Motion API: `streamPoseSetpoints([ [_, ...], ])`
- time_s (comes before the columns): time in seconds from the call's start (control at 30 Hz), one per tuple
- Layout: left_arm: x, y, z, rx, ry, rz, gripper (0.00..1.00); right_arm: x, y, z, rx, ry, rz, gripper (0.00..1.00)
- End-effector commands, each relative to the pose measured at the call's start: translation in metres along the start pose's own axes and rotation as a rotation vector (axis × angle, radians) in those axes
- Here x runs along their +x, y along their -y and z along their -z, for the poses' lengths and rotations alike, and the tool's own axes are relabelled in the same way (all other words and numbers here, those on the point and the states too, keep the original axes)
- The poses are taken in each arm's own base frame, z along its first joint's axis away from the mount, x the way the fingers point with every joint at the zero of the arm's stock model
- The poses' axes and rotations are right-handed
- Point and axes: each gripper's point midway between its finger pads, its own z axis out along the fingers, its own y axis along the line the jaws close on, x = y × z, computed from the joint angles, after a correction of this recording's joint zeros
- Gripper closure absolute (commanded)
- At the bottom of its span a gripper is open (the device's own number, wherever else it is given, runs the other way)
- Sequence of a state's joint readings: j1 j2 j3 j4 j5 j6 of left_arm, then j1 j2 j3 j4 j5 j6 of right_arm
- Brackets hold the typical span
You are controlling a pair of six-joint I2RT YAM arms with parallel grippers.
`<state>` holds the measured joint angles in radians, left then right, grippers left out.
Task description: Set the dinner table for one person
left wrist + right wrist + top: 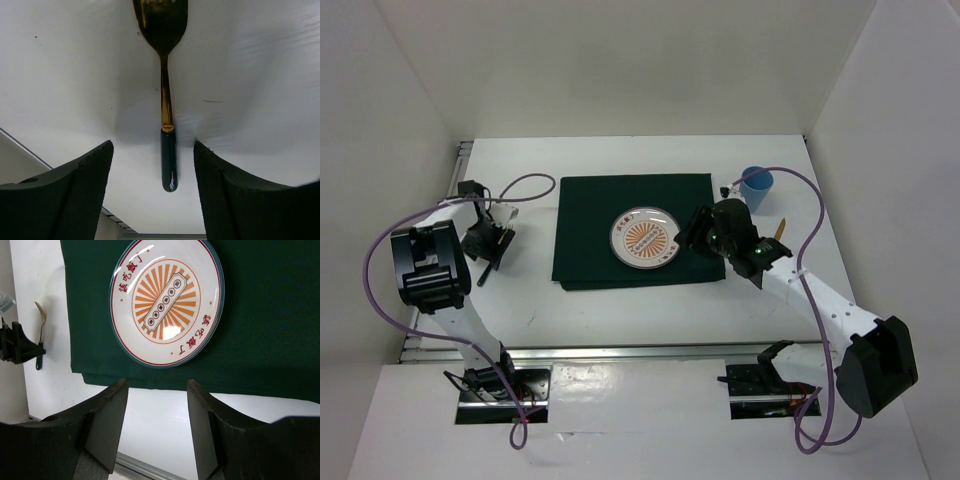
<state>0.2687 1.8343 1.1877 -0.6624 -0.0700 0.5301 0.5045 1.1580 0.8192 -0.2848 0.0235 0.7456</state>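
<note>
The white dinner table point(620, 310) carries a dark green cloth point(590, 215) with a round plate point(645, 240) with an orange sunburst pattern on it. A gold fork with a dark green handle point(165, 100) lies flat on the table left of the cloth. My left gripper point(152, 170) is open just above it, its fingers either side of the handle and not touching it. My right gripper point(157, 410) is open and empty, hovering over the right part of the cloth near the plate point(167, 302). The fork point(40, 335) also shows in the right wrist view.
A blue cup point(756, 185) stands at the back right, off the cloth. A gold piece of cutlery point(782, 230) lies right of my right arm. Aluminium rails point(620, 350) run along the near table edge. White walls enclose the left, back and right sides.
</note>
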Motion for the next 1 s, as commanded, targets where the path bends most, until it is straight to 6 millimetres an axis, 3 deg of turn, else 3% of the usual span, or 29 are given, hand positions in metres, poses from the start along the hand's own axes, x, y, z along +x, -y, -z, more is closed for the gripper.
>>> streamPoseSetpoints([
  [0.0,0.002,-0.002,-0.011,0.023,-0.014,0.048,0.29,-0.016,-0.014,0.01,-0.029,0.052,0.01,0.42],
  [0.13,0.003,0.001,-0.014,0.055,-0.024,0.067,0.43,-0.019,-0.008,0.015,-0.002,0.073,0.009,0.42],
  [0.2,0.006,0.011,-0.016,0.109,-0.032,0.068,0.53,-0.022,-0.008,0.017,-0.001,0.087,0.009,0.42],
  [0.3,0.005,0.019,-0.014,0.163,-0.032,0.102,0.91,-0.027,-0.013,0.021,-0.016,0.102,0.007,0.42],
  [0.33,0.006,0.022,-0.013,0.179,-0.038,0.114,1.0,-0.026,-0.012,0.021,-0.009,0.096,0.008,0.42],
  [0.53,-0.009,0.042,0.004,0.296,0.01,0.188,1.0,-0.023,-0.009,0.025,-0.004,0.09,-0.001,0.42],
  [0.77,-0.065,0.044,0.072,0.385,0.21,0.368,1.0,-0.026,-0.005,0.029,0.024,0.105,-0.01,0.42],
  [0.87,-0.08,0.041,0.093,0.397,0.254,0.425,1.0,-0.025,-0.002,0.029,0.036,0.105,-0.01,0.42],
  [0.97,-0.105,0.054,0.112,0.397,0.283,0.465,1.0,-0.031,0.001,0.03,0.061,0.128,-0.011,0.42],
])
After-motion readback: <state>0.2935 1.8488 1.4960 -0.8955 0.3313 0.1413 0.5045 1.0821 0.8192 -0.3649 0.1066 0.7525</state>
